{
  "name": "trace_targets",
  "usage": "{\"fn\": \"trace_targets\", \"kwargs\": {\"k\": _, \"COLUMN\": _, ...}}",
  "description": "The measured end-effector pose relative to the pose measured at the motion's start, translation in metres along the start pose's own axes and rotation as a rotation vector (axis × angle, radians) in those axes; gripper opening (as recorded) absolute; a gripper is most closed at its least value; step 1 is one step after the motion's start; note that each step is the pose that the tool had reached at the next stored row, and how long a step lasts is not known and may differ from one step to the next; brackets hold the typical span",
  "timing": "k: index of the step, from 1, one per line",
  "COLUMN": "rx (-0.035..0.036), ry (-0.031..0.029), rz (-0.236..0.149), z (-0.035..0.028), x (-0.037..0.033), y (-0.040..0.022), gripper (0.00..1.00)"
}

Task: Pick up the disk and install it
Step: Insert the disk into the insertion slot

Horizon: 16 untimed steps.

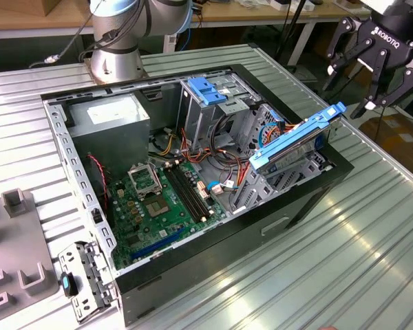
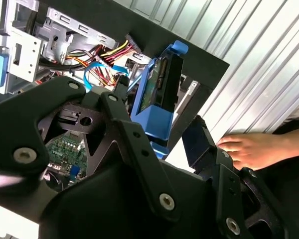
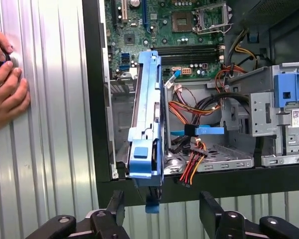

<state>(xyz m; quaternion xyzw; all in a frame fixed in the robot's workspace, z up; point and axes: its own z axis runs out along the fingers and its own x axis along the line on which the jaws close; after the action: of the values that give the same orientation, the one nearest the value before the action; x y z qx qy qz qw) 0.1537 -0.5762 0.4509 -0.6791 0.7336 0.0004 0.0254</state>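
The disk (image 1: 296, 141) is a flat drive in bright blue rails. It leans tilted on the drive cage at the exterior view's right side of the open computer case (image 1: 193, 172), its upper end raised over the case wall. My gripper (image 1: 356, 84) hangs open above and to the right of that raised end, apart from it. In the first wrist view the disk (image 3: 147, 124) stands edge-on and its blue end tab lies between my spread fingers (image 3: 114, 206). In the second wrist view the disk (image 2: 157, 94) shows past the black fingers (image 2: 134, 144).
A person's hand (image 3: 5, 84) rests on the ribbed metal table beside the case, seen too as the hand (image 2: 259, 149). Inside the case are the motherboard (image 1: 151, 199), a grey power supply (image 1: 110, 117), a light-blue latch plate (image 1: 205, 89) and loose cables. Grey fixtures (image 1: 17, 261) sit left.
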Motion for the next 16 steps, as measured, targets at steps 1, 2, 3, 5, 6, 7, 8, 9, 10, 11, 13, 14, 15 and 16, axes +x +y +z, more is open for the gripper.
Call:
{"fn": "trace_targets", "kwargs": {"k": 1, "rx": -0.0033, "ry": 0.0006, "rz": 0.005, "z": 0.0016, "x": 0.0007, "y": 0.0, "gripper": 0.7}}
{"fn": "trace_targets", "kwargs": {"k": 2, "rx": -0.0052, "ry": 0.001, "rz": 0.008, "z": 0.0029, "x": 0.0025, "y": -0.0001, "gripper": 0.7}}
{"fn": "trace_targets", "kwargs": {"k": 3, "rx": -0.006, "ry": 0.0008, "rz": 0.01, "z": 0.0038, "x": 0.004, "y": -0.0002, "gripper": 0.7}}
{"fn": "trace_targets", "kwargs": {"k": 5, "rx": -0.0071, "ry": 0.0012, "rz": 0.013, "z": 0.0055, "x": 0.0077, "y": -0.0005, "gripper": 0.7}}
{"fn": "trace_targets", "kwargs": {"k": 6, "rx": -0.0075, "ry": 0.0011, "rz": 0.014, "z": 0.0064, "x": 0.0099, "y": -0.0006, "gripper": 0.7}}
{"fn": "trace_targets", "kwargs": {"k": 7, "rx": -0.008, "ry": 0.0012, "rz": 0.015, "z": 0.0075, "x": 0.0118, "y": -0.0007, "gripper": 0.7}}
{"fn": "trace_targets", "kwargs": {"k": 8, "rx": -0.0097, "ry": 0.0013, "rz": 0.016, "z": 0.0087, "x": 0.0133, "y": -0.0008, "gripper": 0.7}}
{"fn": "trace_targets", "kwargs": {"k": 9, "rx": -0.0117, "ry": 0.0013, "rz": 0.017, "z": 0.0101, "x": 0.0139, "y": -0.0006, "gripper": 0.7}}
{"fn": "trace_targets", "kwargs": {"k": 10, "rx": -0.014, "ry": 0.0018, "rz": 0.017, "z": 0.0114, "x": 0.0142, "y": 0.0, "gripper": 0.7}}
{"fn": "trace_targets", "kwargs": {"k": 11, "rx": -0.0163, "ry": 0.0021, "rz": 0.018, "z": 0.0135, "x": 0.0145, "y": 0.0016, "gripper": 0.7}}
{"fn": "trace_targets", "kwargs": {"k": 13, "rx": -0.0189, "ry": 0.0022, "rz": 0.018, "z": 0.0172, "x": 0.0153, "y": 0.0054, "gripper": 0.7}}
{"fn": "trace_targets", "kwargs": {"k": 14, "rx": -0.0199, "ry": 0.0024, "rz": 0.018, "z": 0.0189, "x": 0.0156, "y": 0.0072, "gripper": 0.7}}
{"fn": "trace_targets", "kwargs": {"k": 15, "rx": -0.0206, "ry": 0.0024, "rz": 0.019, "z": 0.0211, "x": 0.0159, "y": 0.0089, "gripper": 0.7}}
{"fn": "trace_targets", "kwargs": {"k": 16, "rx": -0.021, "ry": 0.0024, "rz": 0.021, "z": 0.0228, "x": 0.016, "y": 0.0098, "gripper": 0.7}}
